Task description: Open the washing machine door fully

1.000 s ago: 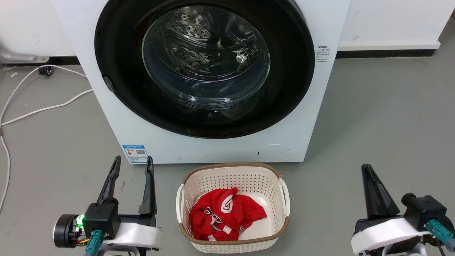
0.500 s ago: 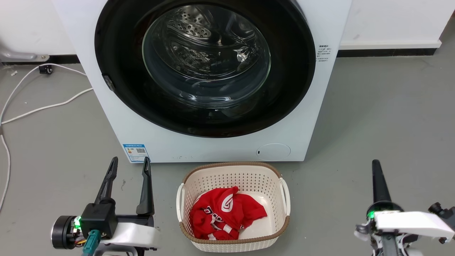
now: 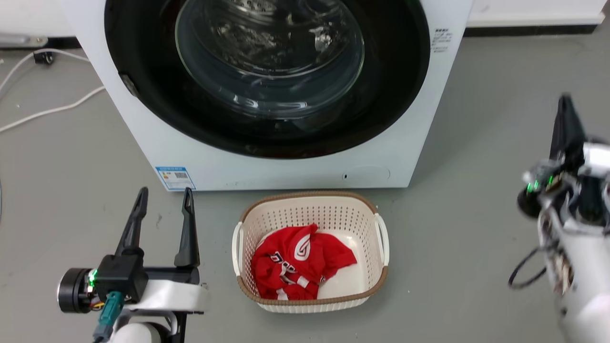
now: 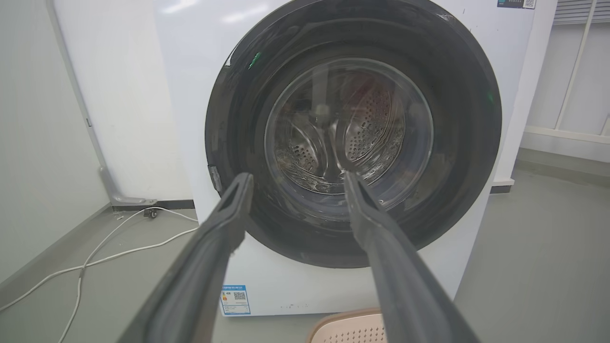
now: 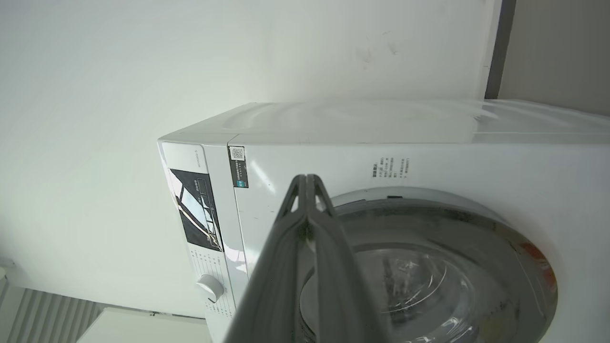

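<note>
The washing machine door [image 3: 267,71], a glossy black disc with a bulging glass centre, lies flat against the white machine front; it also shows in the left wrist view [image 4: 352,143] and the right wrist view [image 5: 429,267]. A small latch tab [image 3: 129,85] sits at the door's left rim. My left gripper [image 3: 163,196] is open in the air above the floor at the left, short of the machine. My right gripper [image 3: 565,102] is raised at the right of the machine, fingers pressed together, empty [image 5: 307,181], apart from the door.
A cream basket [image 3: 381,238] holding a red garment [image 3: 298,262] stands on the grey floor just before the machine. White cables [image 3: 43,112] lie at the left. A small round white flap [image 3: 366,174] is at the machine's lower right. Control panel and knob [image 5: 209,287] show sideways.
The right arm has risen and turned, its gripper now higher beside the machine's right side. The head camera has tilted down, shifting the whole picture. The left gripper has stayed put.
</note>
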Available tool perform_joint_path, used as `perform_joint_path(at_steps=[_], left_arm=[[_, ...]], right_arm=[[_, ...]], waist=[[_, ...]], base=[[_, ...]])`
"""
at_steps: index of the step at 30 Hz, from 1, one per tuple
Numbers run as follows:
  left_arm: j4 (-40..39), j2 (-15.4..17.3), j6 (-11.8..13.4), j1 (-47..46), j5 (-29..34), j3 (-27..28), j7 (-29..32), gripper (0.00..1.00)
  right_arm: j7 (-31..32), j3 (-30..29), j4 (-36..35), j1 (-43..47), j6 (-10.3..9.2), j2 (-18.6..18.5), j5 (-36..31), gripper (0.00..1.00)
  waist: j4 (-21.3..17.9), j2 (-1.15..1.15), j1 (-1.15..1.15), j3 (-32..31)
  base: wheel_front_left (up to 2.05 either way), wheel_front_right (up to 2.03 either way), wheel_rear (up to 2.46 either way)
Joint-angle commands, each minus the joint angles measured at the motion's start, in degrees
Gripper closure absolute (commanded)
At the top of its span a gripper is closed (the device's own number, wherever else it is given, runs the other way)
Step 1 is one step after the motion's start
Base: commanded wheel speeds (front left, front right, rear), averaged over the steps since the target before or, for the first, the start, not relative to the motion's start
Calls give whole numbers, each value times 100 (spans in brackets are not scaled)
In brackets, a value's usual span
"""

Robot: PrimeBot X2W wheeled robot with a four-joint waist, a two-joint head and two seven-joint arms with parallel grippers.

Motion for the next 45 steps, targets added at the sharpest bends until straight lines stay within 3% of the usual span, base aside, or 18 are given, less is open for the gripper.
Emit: perform_joint_path(at_steps=[1, 10, 18, 22, 32, 38, 45], left_arm=[[-37, -3, -39, -141, 24, 31, -13, 0], [-112, -11, -165, -498, 40, 72, -13, 0], [-213, -18, -255, -760, 41, 98, -13, 0], [-260, -22, -302, -899, 22, 114, -13, 0], [-365, -28, -372, -1188, 29, 130, -13, 0], [-334, -30, -400, -1290, 21, 103, -13, 0], [-279, -33, -347, -1230, 45, 91, -13, 0]], right_arm=[[166, 139, 367, -576, 0, -191, -51, 100], [1239, 974, 2097, -2809, 0, -797, -472, 100], [2300, 1777, 3470, -4339, 0, -719, -1036, 100], [2535, 2053, 4005, -4914, 0, -625, -1315, 100], [2470, 2316, 4419, -5748, 0, -465, -1723, 100], [2733, 2276, 4426, -5618, 0, -436, -1740, 100], [3721, 2191, 4430, -5350, 0, -471, -1633, 100]], waist=[[27, 0, 0, 206], [184, 0, 0, 732], [285, 0, 0, 1176], [332, 0, 0, 1398], [440, 0, 0, 1891], [500, 0, 0, 1987], [514, 0, 0, 1832]], base=[[0, 0, 0], [0, 0, 0], [0, 0, 0], [0, 0, 0], [0, 0, 0], [0, 0, 0], [0, 0, 0]])
